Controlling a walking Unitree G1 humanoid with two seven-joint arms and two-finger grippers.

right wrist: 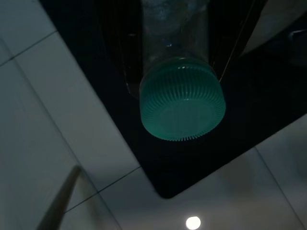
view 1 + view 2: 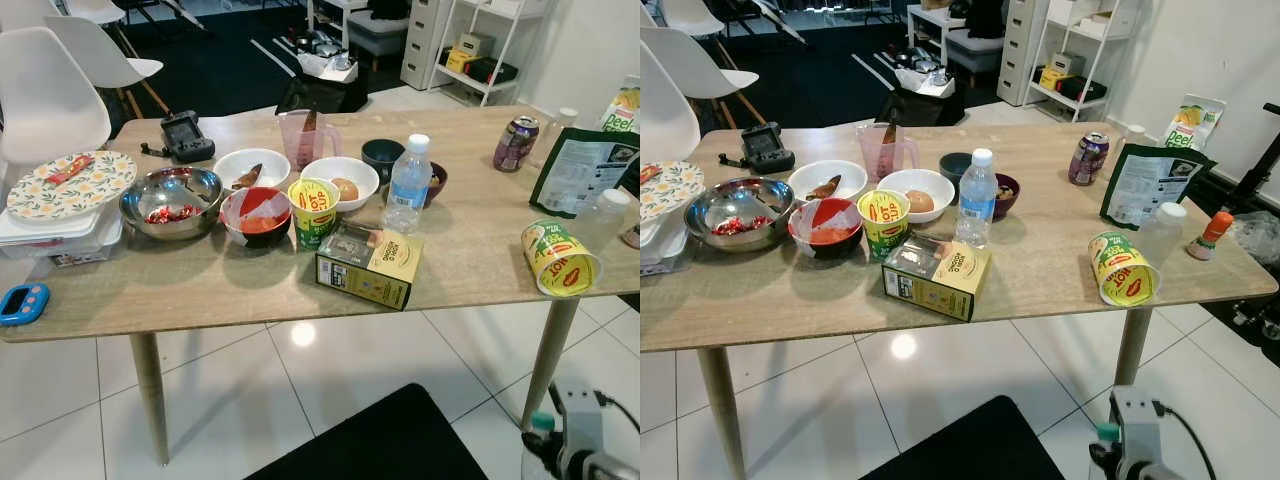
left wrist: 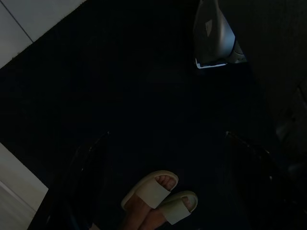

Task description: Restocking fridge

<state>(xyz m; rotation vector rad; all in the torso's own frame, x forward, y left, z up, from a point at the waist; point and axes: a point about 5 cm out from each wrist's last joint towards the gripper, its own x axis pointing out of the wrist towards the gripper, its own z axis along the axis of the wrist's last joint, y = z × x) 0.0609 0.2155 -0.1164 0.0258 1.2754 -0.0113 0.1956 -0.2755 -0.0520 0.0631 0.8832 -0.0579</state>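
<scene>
My right gripper (image 1: 175, 81) hangs low beside the table's right front leg, shut on a clear bottle with a teal cap (image 1: 182, 101). That teal cap (image 2: 541, 422) shows at the bottom right of the eye views. The left gripper (image 3: 168, 139) hangs idle over a dark mat, its fingers (image 3: 88, 177) spread with nothing between them. On the wooden table (image 2: 200, 290) stand a water bottle (image 2: 409, 185), a yellow box (image 2: 370, 265), an upright noodle cup (image 2: 313, 212), a noodle cup on its side (image 2: 560, 260) and a purple can (image 2: 516, 143).
A steel bowl (image 2: 171, 200), several small bowls (image 2: 341, 180), a pink jug (image 2: 303, 135) and a flowered plate (image 2: 70, 185) fill the table's left. A green pouch (image 2: 585, 165) leans at the right. White chairs (image 2: 45, 100) stand behind. A person's feet in white slippers (image 3: 160, 199) rest on the mat.
</scene>
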